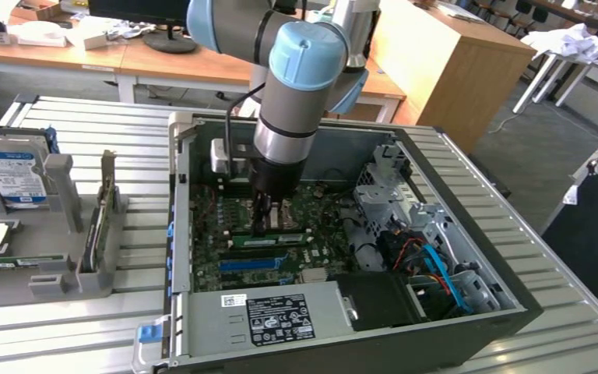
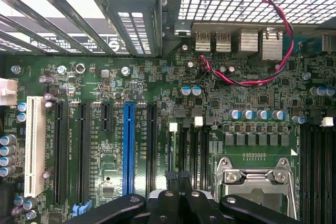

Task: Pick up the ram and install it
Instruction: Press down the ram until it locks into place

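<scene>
The ram (image 1: pixel 276 239), a long green stick with a pale label, stands on edge in a slot on the motherboard (image 1: pixel 216 234) inside the open computer case (image 1: pixel 181 195). My gripper (image 1: pixel 267 227) points straight down over one end of it, fingers shut together with nothing between them. Whether the tips touch the ram's top edge, I cannot tell. In the wrist view the shut black fingertips (image 2: pixel 170 178) of my gripper (image 2: pixel 178 176) hang over the dark memory slots (image 2: pixel 190 148), just beside the blue slot (image 2: pixel 128 148) and the metal processor socket (image 2: pixel 254 178).
A grey power supply (image 1: pixel 268 315) fills the case's near side and a drive cage (image 1: pixel 388 195) with blue and red cables stands toward the exterior view's right. At the exterior view's left a grey holder (image 1: pixel 55 273) carries a hard drive (image 1: pixel 13 178). A twisted red-black wire (image 2: pixel 252 80) crosses the board.
</scene>
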Controlling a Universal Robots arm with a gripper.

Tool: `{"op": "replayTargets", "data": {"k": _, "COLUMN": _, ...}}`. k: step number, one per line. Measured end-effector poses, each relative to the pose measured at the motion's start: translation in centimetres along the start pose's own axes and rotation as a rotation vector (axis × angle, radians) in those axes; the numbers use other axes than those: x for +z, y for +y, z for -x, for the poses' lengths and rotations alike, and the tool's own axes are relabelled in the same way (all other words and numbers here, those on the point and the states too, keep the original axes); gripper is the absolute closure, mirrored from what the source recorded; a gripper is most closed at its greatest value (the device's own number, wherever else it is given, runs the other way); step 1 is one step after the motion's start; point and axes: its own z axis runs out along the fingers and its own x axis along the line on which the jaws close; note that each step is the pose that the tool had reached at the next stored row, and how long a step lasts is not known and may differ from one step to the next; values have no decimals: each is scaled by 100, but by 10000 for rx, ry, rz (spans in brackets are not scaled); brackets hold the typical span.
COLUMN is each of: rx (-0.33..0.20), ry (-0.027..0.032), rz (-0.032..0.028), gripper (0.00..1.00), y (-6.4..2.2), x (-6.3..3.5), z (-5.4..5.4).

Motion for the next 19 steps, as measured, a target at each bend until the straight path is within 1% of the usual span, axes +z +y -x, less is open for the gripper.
{"op": "replayTargets", "data": {"k": 3, "rx": -1, "ry": -2, "rz": -1, "gripper": 89, "y": 0, "x": -3, "z": 0}}
{"op": "replayTargets", "data": {"k": 5, "rx": -1, "ry": -17, "rz": -15, "gripper": 89, "y": -1, "x": -17, "z": 3}}
{"op": "replayTargets", "data": {"k": 7, "rx": -1, "ry": -1, "rz": 0, "gripper": 89, "y": 1, "x": -50, "z": 2}}
{"op": "replayTargets", "data": {"k": 19, "rx": 0, "ry": 0, "rz": 7, "gripper": 89, "y": 6, "x": -263, "z": 6}}
